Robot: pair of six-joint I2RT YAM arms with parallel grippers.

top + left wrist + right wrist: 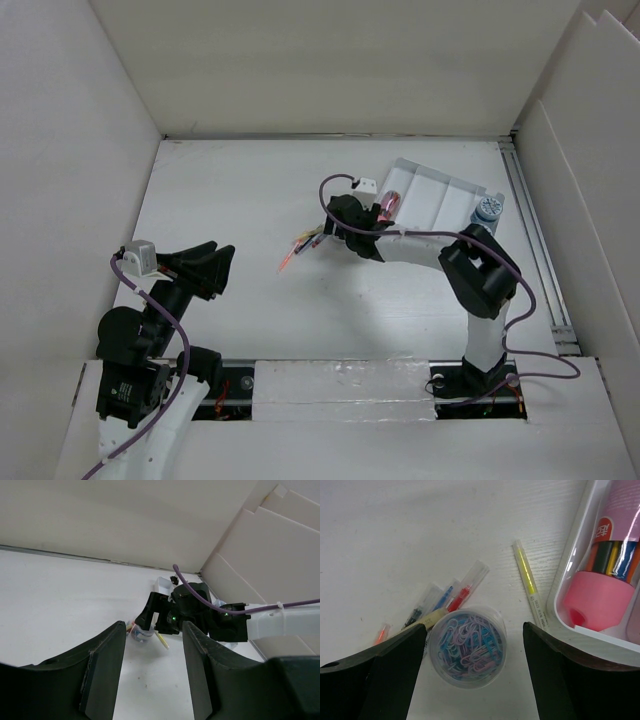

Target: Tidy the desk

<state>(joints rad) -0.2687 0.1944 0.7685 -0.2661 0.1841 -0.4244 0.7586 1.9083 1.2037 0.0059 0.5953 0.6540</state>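
The bench (pixel 250 180), a plain white top walled by white panels, fills the overhead view, and its loose things lie just right of centre. A white tray (pixel 445 180) lies tilted toward 1 o'clock on it. The right hand (pixel 475 629) hangs open above a clear round tub of paper clips (pixel 467 647). Its fingers (pixel 395 675) stand either side of the tub, with a clear gap at the tub's 3 o'clock side. At 11 o'clock from the tub lie a red pen (pixel 465 592), a blue pen (pixel 442 597) and a black pen (pixel 417 612), fanned side by side. A yellow highlighter (pixel 527 580) lies at 1 o'clock, just beside the tray's rim. Inside the tray rests a pink case of coloured pencils (pixel 615 570). The left hand (pixel 153 630) hovers at about 8 o'clock over the bench, well apart from these things, jaws partly spread with nothing between them.
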